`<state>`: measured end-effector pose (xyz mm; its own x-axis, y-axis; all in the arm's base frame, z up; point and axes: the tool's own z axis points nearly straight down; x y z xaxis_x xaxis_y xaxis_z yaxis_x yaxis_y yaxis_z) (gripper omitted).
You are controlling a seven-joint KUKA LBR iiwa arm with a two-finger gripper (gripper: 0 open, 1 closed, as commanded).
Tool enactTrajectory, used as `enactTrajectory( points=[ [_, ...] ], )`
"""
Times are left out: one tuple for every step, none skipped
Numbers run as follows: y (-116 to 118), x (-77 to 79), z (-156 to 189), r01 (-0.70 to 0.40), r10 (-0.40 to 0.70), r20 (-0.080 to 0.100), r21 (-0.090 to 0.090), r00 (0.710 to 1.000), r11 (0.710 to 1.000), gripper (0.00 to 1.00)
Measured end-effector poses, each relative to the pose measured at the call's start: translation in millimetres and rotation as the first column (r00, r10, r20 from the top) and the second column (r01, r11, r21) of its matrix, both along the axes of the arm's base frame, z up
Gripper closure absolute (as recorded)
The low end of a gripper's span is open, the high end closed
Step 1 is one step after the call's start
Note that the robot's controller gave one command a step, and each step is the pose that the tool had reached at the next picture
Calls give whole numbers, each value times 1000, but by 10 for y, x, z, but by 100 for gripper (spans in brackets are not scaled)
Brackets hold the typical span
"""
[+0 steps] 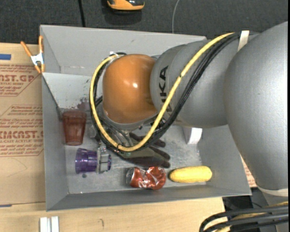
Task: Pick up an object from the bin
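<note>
Our gripper (146, 152) hangs by the red can (147, 177) — spread or closed, we cannot tell — so a descent might shove it against the corn cob.

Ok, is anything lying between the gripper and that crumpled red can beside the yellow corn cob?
Nothing visible does. The gripper hangs right next to the red can, with only bare bin floor between them. The yellow corn cob and the purple cup lie off to either side.

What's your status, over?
Tool low mid-bin, close above crumpled red can and yellow toy corn cob. Dark red plastic cup, purple plastic cylinder lie left, apart.
</note>
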<state>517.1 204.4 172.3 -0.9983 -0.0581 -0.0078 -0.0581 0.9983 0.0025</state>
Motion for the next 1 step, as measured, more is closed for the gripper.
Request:
enactTrajectory(
  points=[
    [-105, -213, -682, 16, -16, -3, 0, 1000, 1000, 0]
  ],
)
